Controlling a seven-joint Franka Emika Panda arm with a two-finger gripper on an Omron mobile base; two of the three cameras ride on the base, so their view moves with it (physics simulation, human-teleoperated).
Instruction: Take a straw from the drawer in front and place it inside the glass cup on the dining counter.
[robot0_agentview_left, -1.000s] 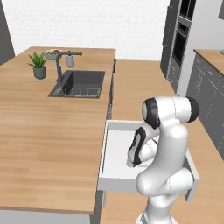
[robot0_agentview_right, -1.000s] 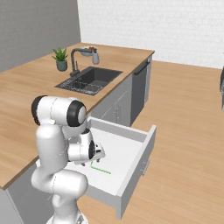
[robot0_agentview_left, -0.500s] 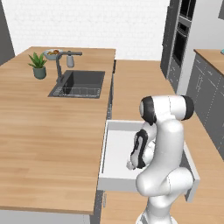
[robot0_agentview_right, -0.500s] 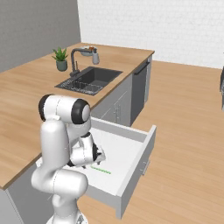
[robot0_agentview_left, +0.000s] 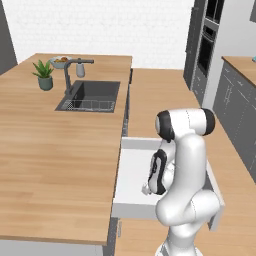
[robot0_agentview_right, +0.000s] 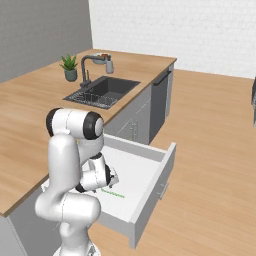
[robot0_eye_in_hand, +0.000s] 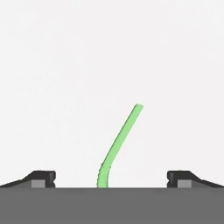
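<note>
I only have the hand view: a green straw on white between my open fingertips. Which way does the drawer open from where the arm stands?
Observer: The drawer is pulled out from the counter side toward the wood floor; the straw lies flat on its bottom.
Operator: Where is the gripper?
Observer: The gripper is down inside the drawer, close above the straw's end nearest the arm.
Operator: What's on the counter?
Observer: A sink with a faucet and a potted plant.

Kitchen: sink (robot0_agentview_left: 93, 95), wall oven (robot0_agentview_left: 207, 42).
</note>
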